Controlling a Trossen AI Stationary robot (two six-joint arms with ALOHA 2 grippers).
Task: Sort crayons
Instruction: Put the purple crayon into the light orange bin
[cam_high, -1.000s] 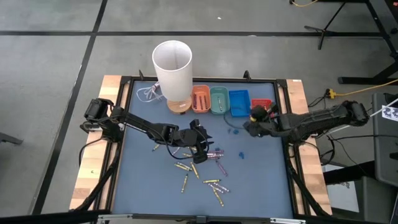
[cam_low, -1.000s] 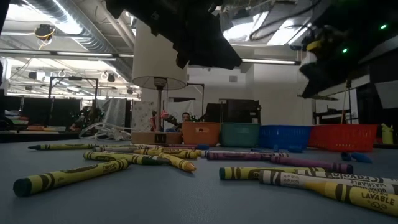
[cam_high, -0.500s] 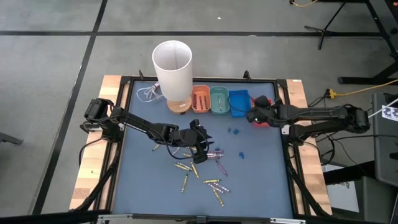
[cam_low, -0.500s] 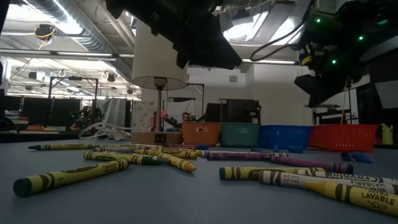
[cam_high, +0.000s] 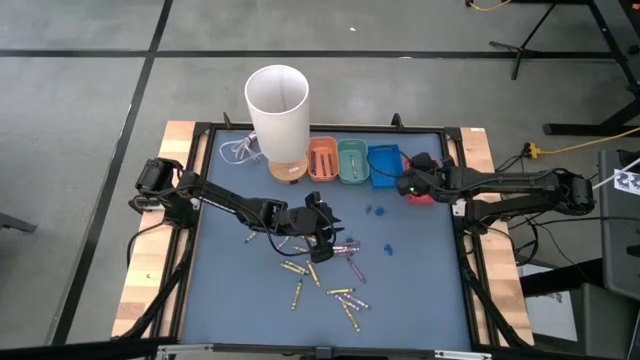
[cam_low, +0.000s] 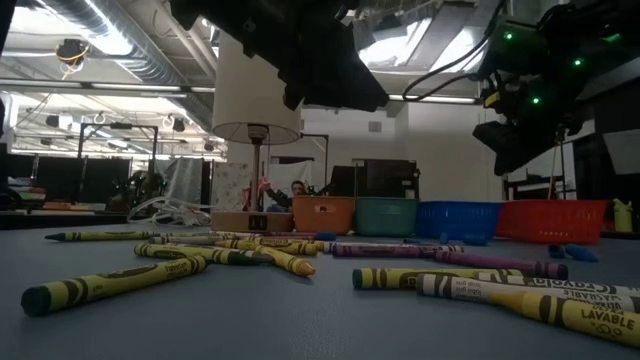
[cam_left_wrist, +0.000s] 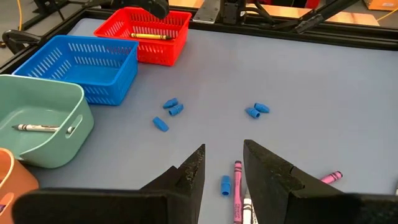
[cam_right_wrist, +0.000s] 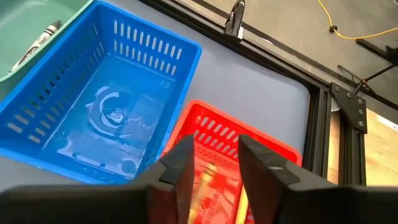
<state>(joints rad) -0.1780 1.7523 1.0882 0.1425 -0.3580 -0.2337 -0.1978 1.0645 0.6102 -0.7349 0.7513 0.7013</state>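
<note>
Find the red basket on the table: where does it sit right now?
In the high view the red basket sits at the right end of the row of bins along the table's far edge, next to the blue basket, with the right claw above it.
</note>
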